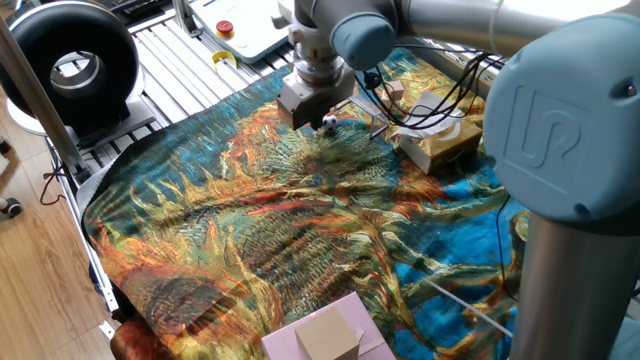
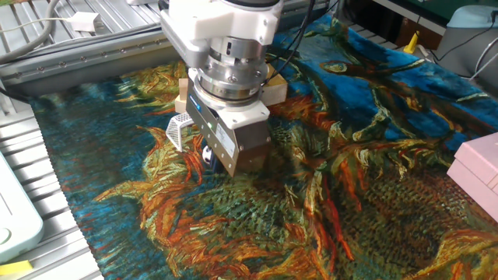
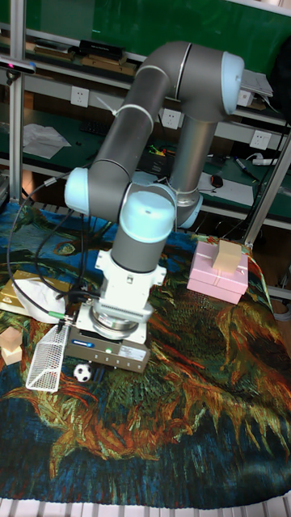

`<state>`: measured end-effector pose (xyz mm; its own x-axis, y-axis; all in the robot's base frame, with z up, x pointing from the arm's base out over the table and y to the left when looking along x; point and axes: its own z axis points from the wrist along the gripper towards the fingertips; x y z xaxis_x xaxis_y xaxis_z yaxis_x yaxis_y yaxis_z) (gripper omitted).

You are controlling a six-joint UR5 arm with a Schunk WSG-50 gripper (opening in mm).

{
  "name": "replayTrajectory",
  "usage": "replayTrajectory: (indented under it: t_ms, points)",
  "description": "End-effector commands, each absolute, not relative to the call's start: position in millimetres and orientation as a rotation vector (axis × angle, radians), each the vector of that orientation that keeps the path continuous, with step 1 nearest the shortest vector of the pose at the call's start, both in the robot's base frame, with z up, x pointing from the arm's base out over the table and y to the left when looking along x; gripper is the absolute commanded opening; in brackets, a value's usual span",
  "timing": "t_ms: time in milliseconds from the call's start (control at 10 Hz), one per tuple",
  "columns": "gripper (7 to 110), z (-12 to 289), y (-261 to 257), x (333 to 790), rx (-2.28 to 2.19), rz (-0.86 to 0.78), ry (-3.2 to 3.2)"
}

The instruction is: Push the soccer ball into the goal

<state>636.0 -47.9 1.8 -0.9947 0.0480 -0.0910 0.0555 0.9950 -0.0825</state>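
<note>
The soccer ball [image 1: 329, 123] is a tiny white ball with black patches on the painted cloth. It lies right beside my gripper [image 1: 305, 112], on the side facing the goal. The tall fixed view shows the ball [image 3: 82, 372] between the gripper [image 3: 109, 359] and the goal [image 3: 47, 360], a small silver mesh frame close by. In the other fixed view the ball shows beside the gripper [image 2: 237, 155], and the goal [image 2: 179, 129] stands just behind it. The gripper is low on the cloth and its dark fingers show beside the ball.
A tan tissue box [image 1: 440, 142] and a small wooden block [image 1: 393, 93] sit past the goal, with cables over them. A pink box [image 3: 218, 271] topped by a wooden block stands at the cloth's far corner. A black ring-shaped unit [image 1: 70, 55] is off the cloth.
</note>
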Motion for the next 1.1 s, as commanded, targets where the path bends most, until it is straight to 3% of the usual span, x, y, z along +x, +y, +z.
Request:
replayTrajectory:
  t_ms: [0, 600, 1000]
  points:
    - [7, 3, -64, 631, 0.057, -0.122, 3.045]
    - [7, 5, -119, 611, -0.047, -0.206, 3.000]
    - [7, 10, -103, 617, -0.007, -0.183, 3.015]
